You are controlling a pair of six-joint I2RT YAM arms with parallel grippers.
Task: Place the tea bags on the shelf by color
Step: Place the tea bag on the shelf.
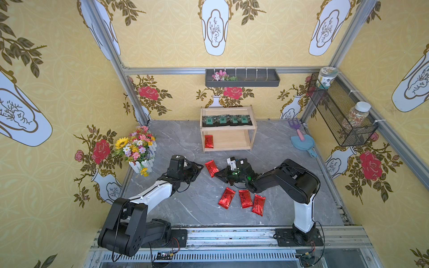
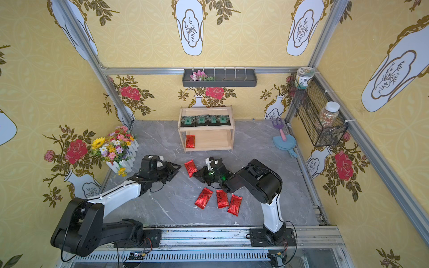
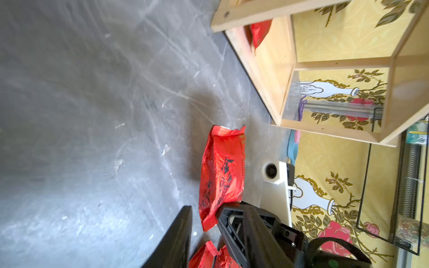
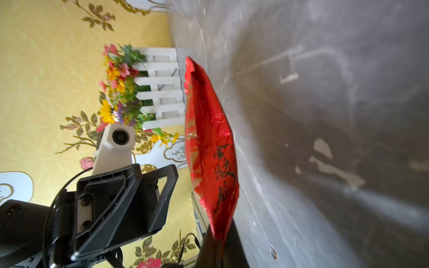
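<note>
Right jaws are pinching one end of a red packet point(image 1: 211, 168) in both top views, between the arms and short of the shelf point(image 1: 228, 149); left jaws are gaping empty.

Left wrist: packet is sagging, crumpled.

Right wrist: only its tip is being gripped. Whether it is clearing the desk point(image 4: 325, 116) is hard to tell.

Risks: foil slipping free, or catching the shelf rim.

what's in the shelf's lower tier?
One red packet at the left end of the lower tier of the shelf; the rest visible is bare wood. The back strip is hidden under the upper tier in both top views.
</note>
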